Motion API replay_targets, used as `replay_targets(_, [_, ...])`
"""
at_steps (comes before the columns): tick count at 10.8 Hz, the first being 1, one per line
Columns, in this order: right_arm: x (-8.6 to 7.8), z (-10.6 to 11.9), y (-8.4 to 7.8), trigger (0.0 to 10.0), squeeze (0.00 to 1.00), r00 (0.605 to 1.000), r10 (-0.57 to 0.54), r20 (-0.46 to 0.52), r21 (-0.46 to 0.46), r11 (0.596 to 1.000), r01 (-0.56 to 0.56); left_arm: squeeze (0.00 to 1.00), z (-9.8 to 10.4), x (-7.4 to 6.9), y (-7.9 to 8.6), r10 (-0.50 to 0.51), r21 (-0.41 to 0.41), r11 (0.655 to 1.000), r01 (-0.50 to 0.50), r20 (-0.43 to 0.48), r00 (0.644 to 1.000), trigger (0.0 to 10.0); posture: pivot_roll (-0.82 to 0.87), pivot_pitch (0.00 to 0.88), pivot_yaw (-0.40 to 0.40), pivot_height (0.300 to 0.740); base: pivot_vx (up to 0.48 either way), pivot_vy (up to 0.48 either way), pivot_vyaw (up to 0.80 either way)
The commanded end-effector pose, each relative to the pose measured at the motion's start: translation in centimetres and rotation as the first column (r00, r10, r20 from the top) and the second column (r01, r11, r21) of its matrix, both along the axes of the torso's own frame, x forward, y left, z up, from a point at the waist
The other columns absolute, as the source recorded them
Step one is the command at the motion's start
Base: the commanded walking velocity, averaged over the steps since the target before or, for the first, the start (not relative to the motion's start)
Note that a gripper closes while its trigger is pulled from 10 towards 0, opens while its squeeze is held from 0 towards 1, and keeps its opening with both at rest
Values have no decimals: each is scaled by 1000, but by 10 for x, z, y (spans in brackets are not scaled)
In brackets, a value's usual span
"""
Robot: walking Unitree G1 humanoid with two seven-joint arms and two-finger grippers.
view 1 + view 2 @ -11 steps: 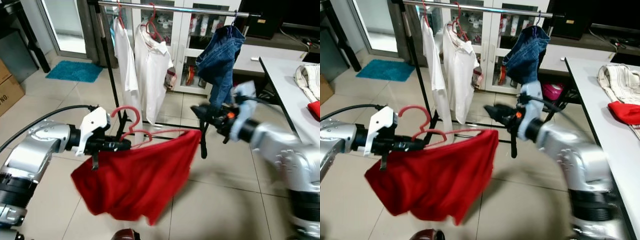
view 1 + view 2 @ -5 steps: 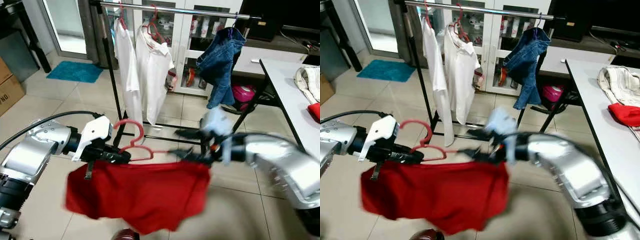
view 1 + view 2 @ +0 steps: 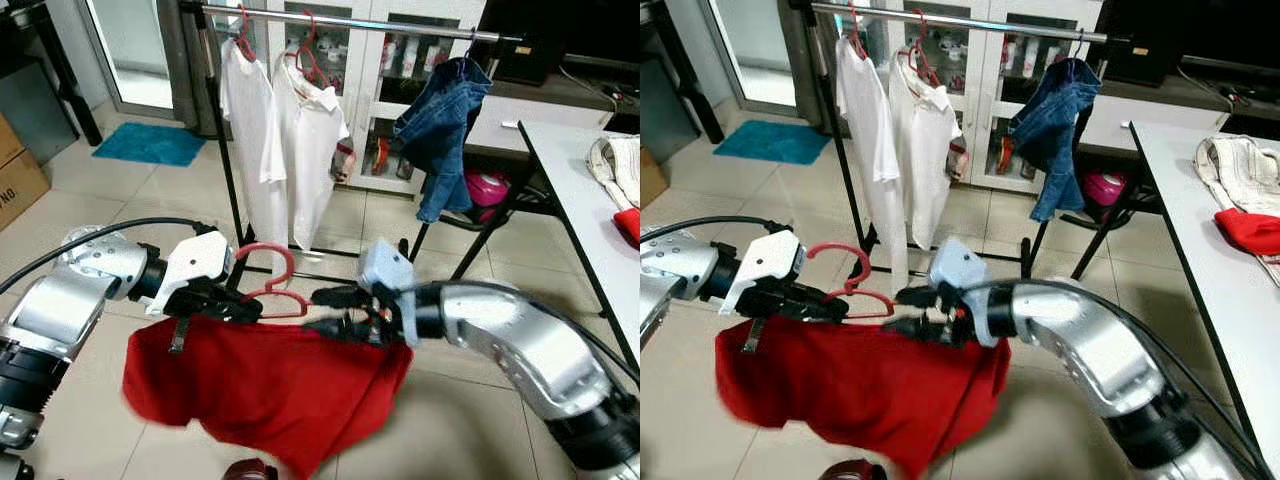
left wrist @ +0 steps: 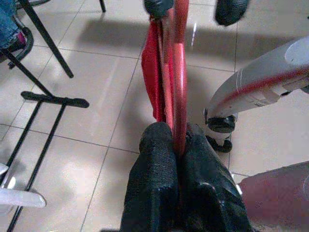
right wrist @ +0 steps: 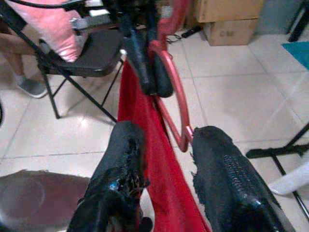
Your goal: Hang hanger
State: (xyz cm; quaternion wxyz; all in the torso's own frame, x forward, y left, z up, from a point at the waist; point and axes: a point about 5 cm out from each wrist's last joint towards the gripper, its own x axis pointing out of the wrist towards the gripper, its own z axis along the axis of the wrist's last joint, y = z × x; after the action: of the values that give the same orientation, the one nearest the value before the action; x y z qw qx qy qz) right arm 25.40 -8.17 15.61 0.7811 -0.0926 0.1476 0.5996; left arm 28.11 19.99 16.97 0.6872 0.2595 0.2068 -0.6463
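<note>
Rack (image 3: 340, 20) beyond; right end effector (image 3: 325, 311) nearer hanger (image 3: 268, 290)

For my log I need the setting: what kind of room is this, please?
Probably a room in a home used for laundry: a clothes rail holding white shirts, a glass-door cabinet behind it, and a table with folded clothes.

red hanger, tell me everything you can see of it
The red hanger looks like thin glossy plastic, with a round hook on top that is free in the air. It is held roughly level in front of the clothes rack. A red garment drapes over its bar. The left gripper is shut on it near the neck; the right gripper straddles its other end, fingers apart.
</note>
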Motion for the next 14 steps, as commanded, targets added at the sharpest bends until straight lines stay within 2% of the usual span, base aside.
replay_targets(1, [5,-4,-1,0,0,999,-43,-7,-35,998,42,0,13,1,-7,-54,5,999,54,58,997,0,-4,0,-21,740,0,0,0])
replay_targets(4, [17,1,-4,0,0,994,-96,51,-55,994,99,0,8,0,-5,-62,36,998,60,49,997,0,0,0,-22,740,0,0,0])
replay_targets(5, [17,4,-11,4980,0,994,-87,70,-64,994,91,0,7,1,-3,-54,39,998,52,53,997,0,-3,0,-22,740,0,0,0])
replay_targets(6, [17,1,-13,0,0,994,-96,52,-66,993,100,0,8,1,-7,-68,14,998,67,56,996,0,-5,0,-22,740,0,0,0])
replay_targets(10, [11,-3,5,0,0,999,-51,16,-27,998,51,0,9,4,-15,-84,-8,996,84,66,994,0,-4,0,-24,740,0,0,0])
replay_targets(14, [11,-1,4,0,0,1000,-27,14,-10,1000,28,0,13,9,-16,-71,-30,997,74,89,993,0,1,0,-31,740,0,0,0])
